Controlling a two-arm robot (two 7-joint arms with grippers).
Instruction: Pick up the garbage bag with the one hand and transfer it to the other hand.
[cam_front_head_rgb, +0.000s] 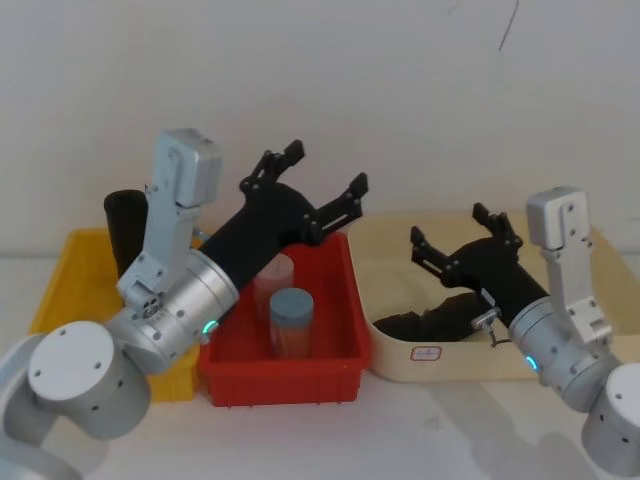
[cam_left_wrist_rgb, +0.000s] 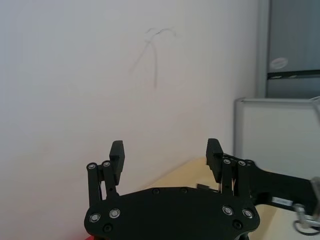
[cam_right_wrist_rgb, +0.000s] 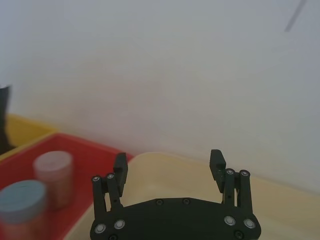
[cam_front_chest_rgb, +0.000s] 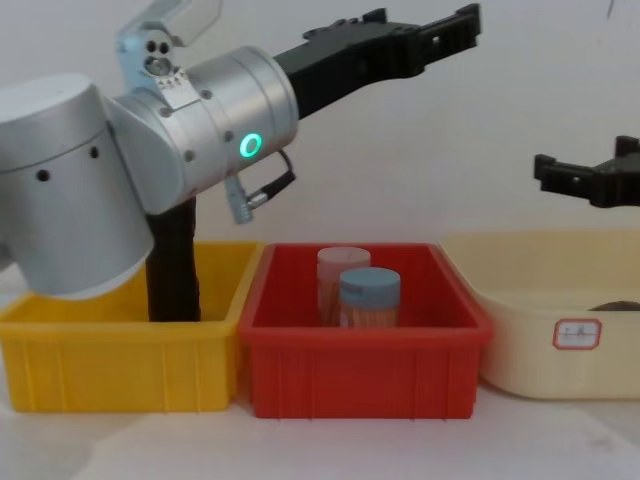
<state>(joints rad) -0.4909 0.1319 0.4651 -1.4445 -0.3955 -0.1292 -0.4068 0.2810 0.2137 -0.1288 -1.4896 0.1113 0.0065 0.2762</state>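
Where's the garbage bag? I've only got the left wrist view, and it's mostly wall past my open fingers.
Observer: The bag stands upright in the yellow bin, the leftmost of three bins.
Operator: So where's the left gripper relative to it?
Observer: The left gripper is empty and raised high over the red bin, one bin to the right of the bag.
Operator: And is the right gripper ready to receive?
Observer: The right gripper is open and empty, held over the cream bin on the right.
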